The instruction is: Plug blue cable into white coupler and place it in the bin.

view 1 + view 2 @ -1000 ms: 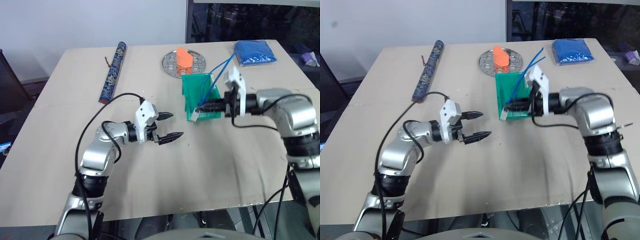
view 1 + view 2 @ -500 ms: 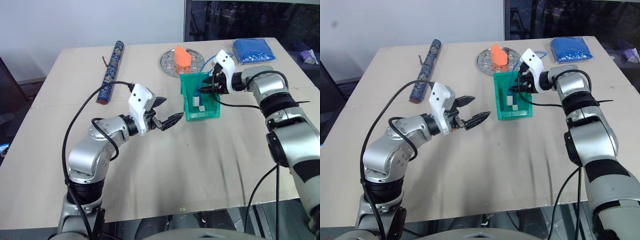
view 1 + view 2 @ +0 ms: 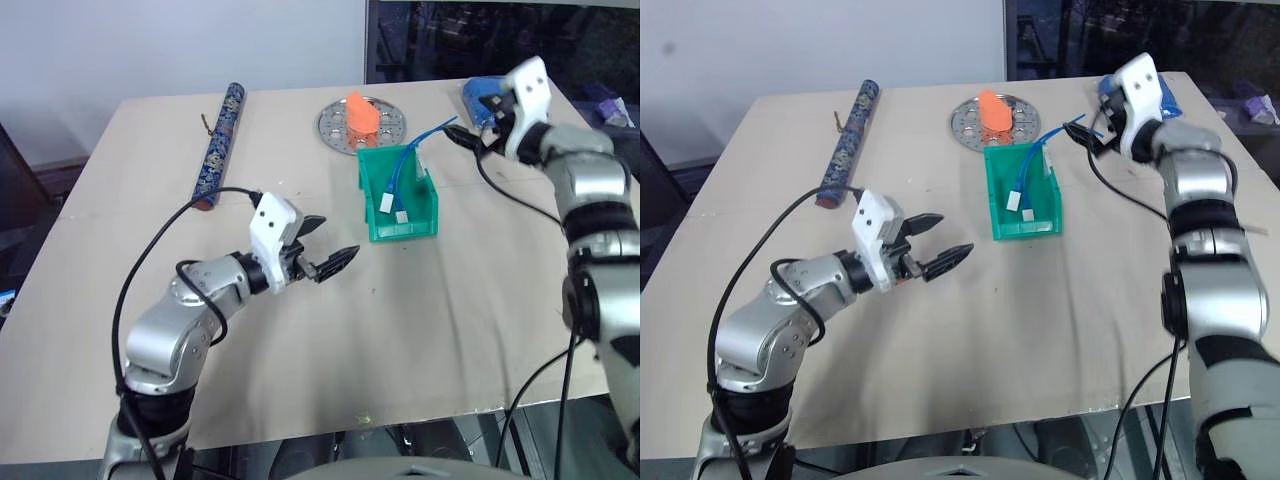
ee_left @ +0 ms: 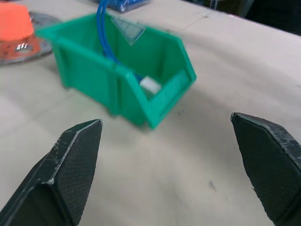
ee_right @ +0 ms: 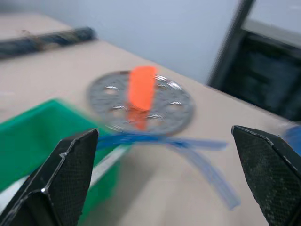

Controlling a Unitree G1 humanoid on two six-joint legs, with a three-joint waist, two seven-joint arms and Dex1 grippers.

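Right pincer (image 3: pixel 462 135) now off blue cable (image 3: pixel 403 172); white coupler (image 4: pixel 150 84) inside bin (image 3: pixel 425 220)

Glossy green plastic bin (image 3: pixel 400 205), matt beige table (image 3: pixel 420 320), perforated grey metal plate (image 3: pixel 340 125).

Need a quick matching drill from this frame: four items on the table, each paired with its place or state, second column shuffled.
1. blue cable
2. orange object
3. left gripper
4. patterned tube

A. open, above bare tabletop
B. on the round perforated plate
C. in the green bin, loose ends sticking out
D. lying near the table's far left edge

Pairs: 1-C, 2-B, 3-A, 4-D
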